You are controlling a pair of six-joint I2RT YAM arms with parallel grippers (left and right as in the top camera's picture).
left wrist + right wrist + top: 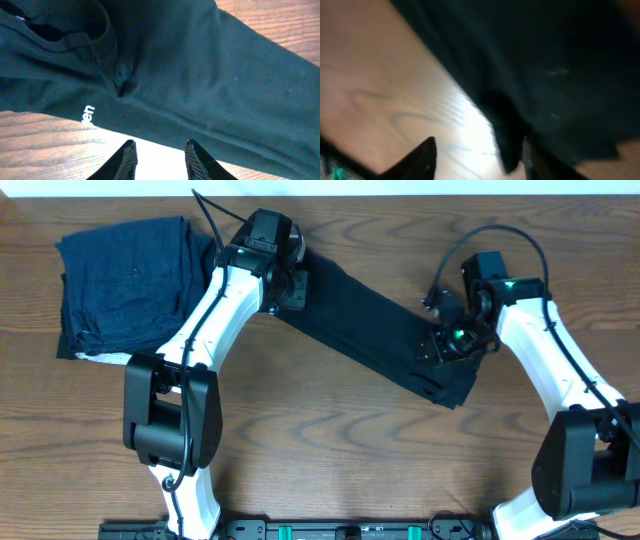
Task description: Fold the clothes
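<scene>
The clothes, a black T-shirt (pixel 370 325), lie bunched into a long strip running diagonally from the upper middle of the table to the lower right. My left gripper (pixel 288 288) is at the strip's upper-left end. In the left wrist view the left gripper (pixel 159 150) is open with only bare table between its fingers, and the shirt's collar (pixel 102 47) and small white lettering (pixel 88 116) lie just ahead. My right gripper (pixel 443 345) hovers over the lower-right end. The right wrist view is blurred; there the right gripper (pixel 479 147) is open, and a fold of the shirt (pixel 507 145) hangs by the right finger.
A stack of folded dark navy garments (pixel 130 280) with a white layer beneath lies at the far left of the wooden table (pixel 330 440). Both arms' bases stand at the table's front edge.
</scene>
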